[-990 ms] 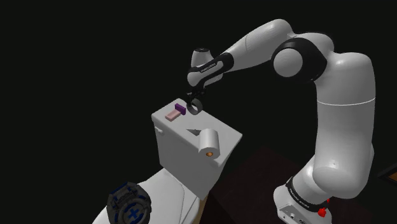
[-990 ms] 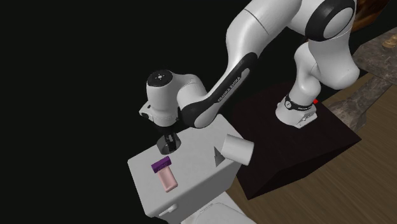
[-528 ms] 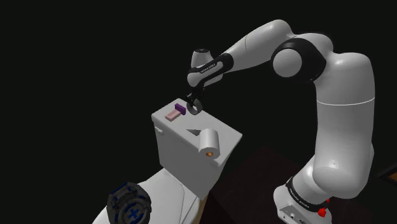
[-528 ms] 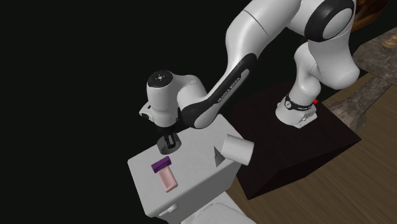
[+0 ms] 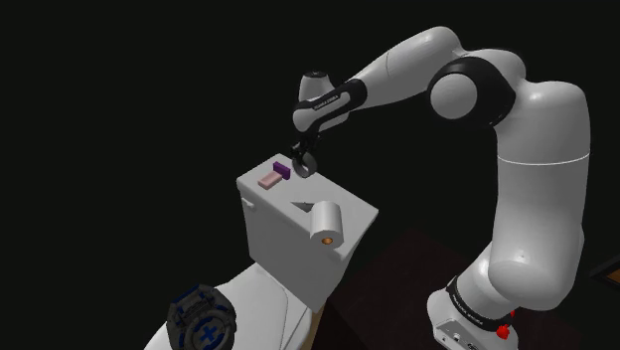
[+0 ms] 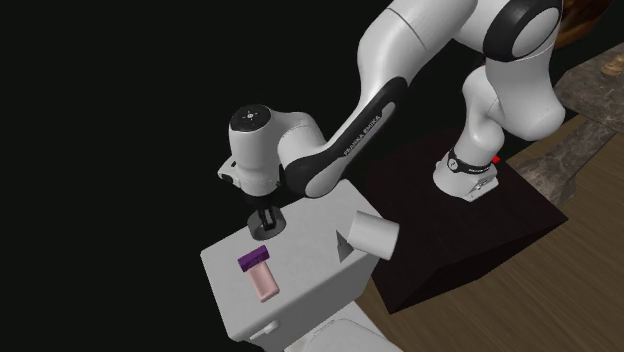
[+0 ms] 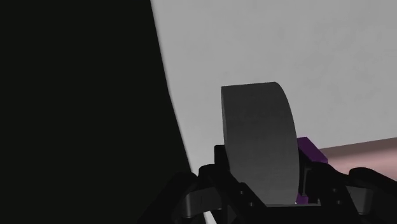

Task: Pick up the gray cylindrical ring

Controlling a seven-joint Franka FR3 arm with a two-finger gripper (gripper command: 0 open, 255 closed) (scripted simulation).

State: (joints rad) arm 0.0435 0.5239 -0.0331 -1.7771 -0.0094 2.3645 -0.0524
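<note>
The gray cylindrical ring [image 5: 306, 168] stands on edge at the far side of the white toilet tank lid [image 5: 298, 199]. My black gripper [image 5: 301, 160] comes down on it from above and is shut on it. In the wrist view the ring [image 7: 259, 140] sits clasped between the two fingers [image 7: 221, 167], its curved wall facing the camera. From the second exterior view the gripper [image 6: 265, 218] and ring [image 6: 270, 224] are at the lid's [image 6: 300, 270] back edge. Whether the ring touches the lid I cannot tell.
A pink bottle with a purple cap [image 5: 271, 178] [image 6: 258, 273] lies on the lid close to the ring. A toilet paper roll [image 5: 326, 222] [image 6: 375, 234] hangs on the tank's side. A dark blue round object [image 5: 204, 318] rests on the toilet below. Black area lies behind.
The fingers have shut on the ring, which they stood open around a second ago. The hand has since risen very slightly.
</note>
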